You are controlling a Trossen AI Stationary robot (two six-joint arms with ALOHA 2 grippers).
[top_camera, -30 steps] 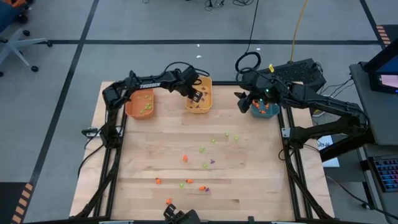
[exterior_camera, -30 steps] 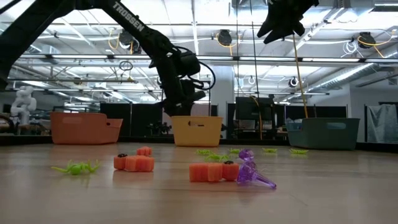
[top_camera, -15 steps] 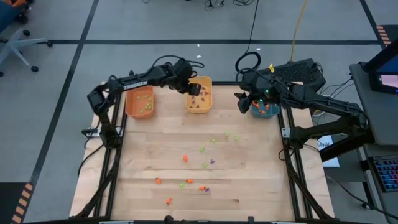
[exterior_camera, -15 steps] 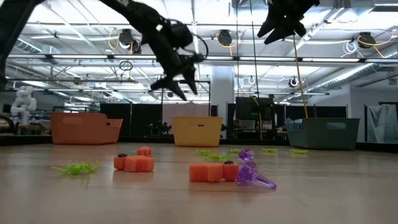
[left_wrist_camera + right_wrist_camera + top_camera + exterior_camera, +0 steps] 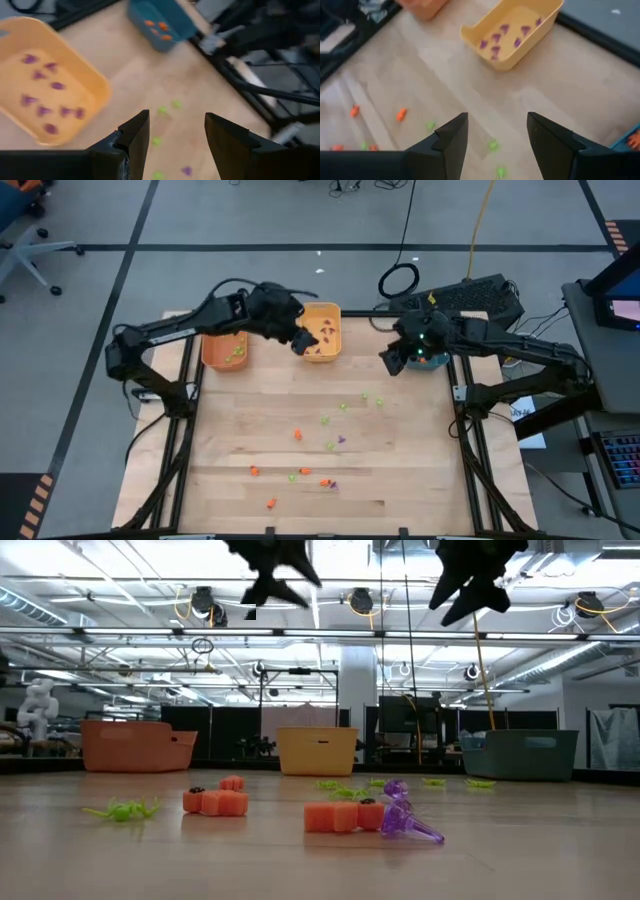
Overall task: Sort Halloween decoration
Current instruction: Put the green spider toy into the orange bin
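Tiny orange, light green and purple trinkets [image 5: 325, 448] lie scattered on the wooden table's middle and near part; in the low view orange ones [image 5: 342, 816] and a purple one [image 5: 404, 819] lie close. The yellow bin [image 5: 322, 332] holds purple trinkets [image 5: 44, 89], the orange bin [image 5: 226, 347] green ones, the teal bin [image 5: 430, 360] orange ones [image 5: 158, 27]. My left gripper [image 5: 300, 340] hovers open, high over the yellow bin's near left corner, also in its own view [image 5: 175, 135]. My right gripper [image 5: 392, 362] hovers open left of the teal bin, also in its own view [image 5: 496, 134].
The three bins stand in a row along the table's far edge [image 5: 330, 308]. A keyboard [image 5: 480, 295] and cables lie beyond it. Bare wood [image 5: 240, 420] lies between bins and trinkets. The table's metal frame posts [image 5: 462, 395] flank the sides.
My left gripper has risen from inside the yellow bin and drawn back toward the near left, ending high above the bin's near corner. My right gripper has shifted slightly toward the near edge, away from the teal bin. The trinkets on the table have stayed put.
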